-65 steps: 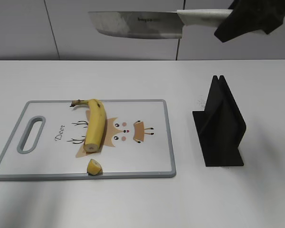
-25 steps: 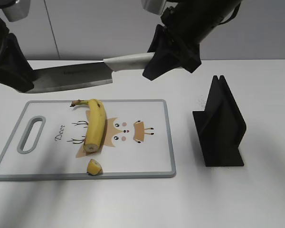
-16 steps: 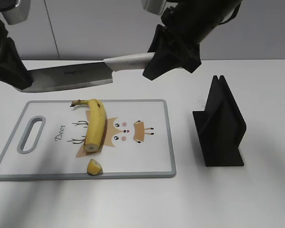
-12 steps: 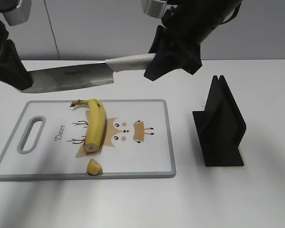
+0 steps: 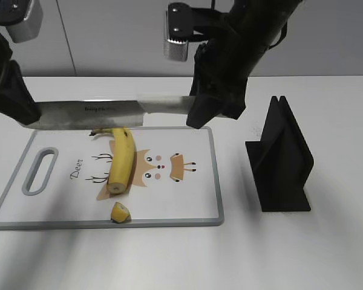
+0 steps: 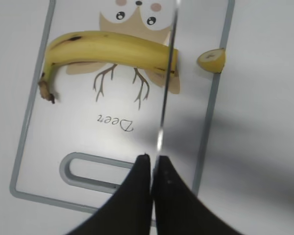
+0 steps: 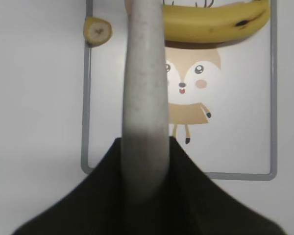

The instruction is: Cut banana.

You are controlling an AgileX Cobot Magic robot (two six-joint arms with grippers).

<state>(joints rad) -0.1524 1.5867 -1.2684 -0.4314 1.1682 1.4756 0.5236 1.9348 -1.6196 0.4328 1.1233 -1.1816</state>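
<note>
The banana (image 5: pixel 122 160) lies on the cutting board (image 5: pixel 215 181), stem tip at the back, flat cut end toward the front. It also shows in the left wrist view (image 6: pixel 108 49) and the right wrist view (image 7: pixel 210 24). A knife (image 5: pixel 91 113) hangs level, well above the banana. My right gripper (image 5: pixel 196 112) is shut on the pale knife handle (image 7: pixel 146 73). My left gripper (image 5: pixel 24 112) is shut on the blade's tip end. In the left wrist view the blade (image 6: pixel 169 73) runs edge-on across the banana near its cut end, held between my fingertips (image 6: pixel 143 164).
A small cut-off banana end piece (image 5: pixel 120 212) lies near the board's front edge, also in the left wrist view (image 6: pixel 211 59) and the right wrist view (image 7: pixel 98 31). A black knife stand (image 5: pixel 281 160) stands on the white table to the right of the board.
The knife, held at both ends, has come down and levelled out still well above the banana. Earlier still it hung high, held by the right gripper alone. Banana and end piece have not moved.
</note>
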